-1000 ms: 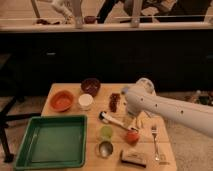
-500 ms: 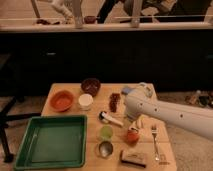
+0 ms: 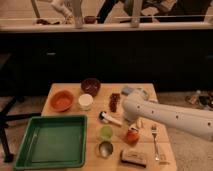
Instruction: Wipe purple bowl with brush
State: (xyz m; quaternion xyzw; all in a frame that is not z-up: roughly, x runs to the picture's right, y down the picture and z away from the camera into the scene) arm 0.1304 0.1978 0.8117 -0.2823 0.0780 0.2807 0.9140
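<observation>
The purple bowl point(image 3: 90, 86) sits at the far edge of the wooden table point(image 3: 162, 150), behind the white cup point(image 3: 86, 101) and just right of the orange bowl point(image 3: 62, 100). It hasn't moved. Nor has the brush point(image 3: 110, 118), which lies mid-table with its head pointing left. The white arm has come down and toward the brush over the last second. The gripper point(image 3: 134, 121) now hangs just right of the handle's end, and I cannot tell whether it is open or closed. The green tray point(image 3: 50, 159) lies front left.
</observation>
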